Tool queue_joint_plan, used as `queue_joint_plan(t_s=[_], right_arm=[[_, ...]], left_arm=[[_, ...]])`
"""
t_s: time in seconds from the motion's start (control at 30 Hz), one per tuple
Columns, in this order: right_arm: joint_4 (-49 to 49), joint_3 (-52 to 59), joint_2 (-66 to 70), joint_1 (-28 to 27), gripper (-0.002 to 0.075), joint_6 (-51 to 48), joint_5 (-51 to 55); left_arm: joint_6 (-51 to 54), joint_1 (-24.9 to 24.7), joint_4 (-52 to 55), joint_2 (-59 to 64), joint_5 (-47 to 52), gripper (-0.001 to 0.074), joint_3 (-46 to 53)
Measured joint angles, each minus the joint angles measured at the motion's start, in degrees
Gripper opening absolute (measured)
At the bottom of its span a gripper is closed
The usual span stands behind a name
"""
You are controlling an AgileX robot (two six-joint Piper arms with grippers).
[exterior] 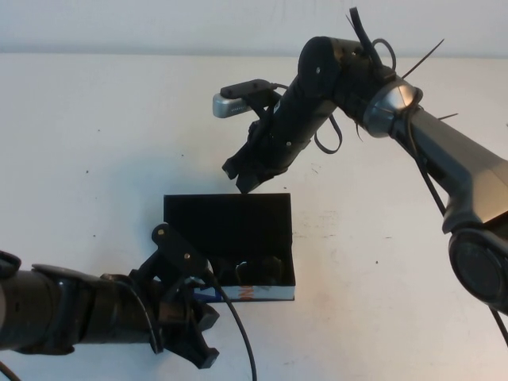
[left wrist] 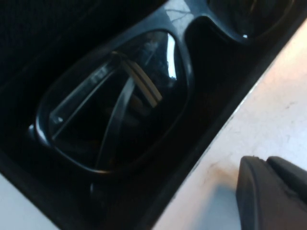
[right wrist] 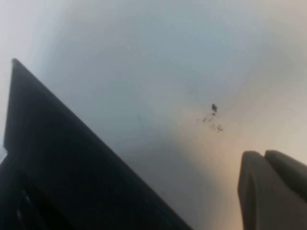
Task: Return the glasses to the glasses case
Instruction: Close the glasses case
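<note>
The black glasses case (exterior: 227, 216) lies open at the table's middle, its lid standing up at the back and its printed front edge towards me. The dark-framed glasses (exterior: 258, 268) lie folded inside it; the left wrist view shows one lens and the bridge (left wrist: 115, 96) against the case wall (left wrist: 192, 143). My left gripper (exterior: 208, 341) is shut and empty, low by the case's front left corner; its fingers (left wrist: 268, 191) sit over bare table beside the case. My right gripper (exterior: 242, 181) is shut and empty, just above and behind the lid's top edge (right wrist: 72, 172).
The white table (exterior: 381, 262) stretches on all sides of the case. A cable (exterior: 238, 333) runs from my left wrist across the table's front. Small dark specks (right wrist: 212, 115) mark the table behind the lid.
</note>
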Motion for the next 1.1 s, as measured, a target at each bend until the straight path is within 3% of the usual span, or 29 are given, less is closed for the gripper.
queue_joint_plan(t_s=[1.1], right_arm=[[0.15, 4.15, -3.25, 0.00, -0.0011, 2.61, 0.26]], left_arm=[[0.00, 0.00, -0.24, 0.54, -0.35, -0.0001, -0.58]])
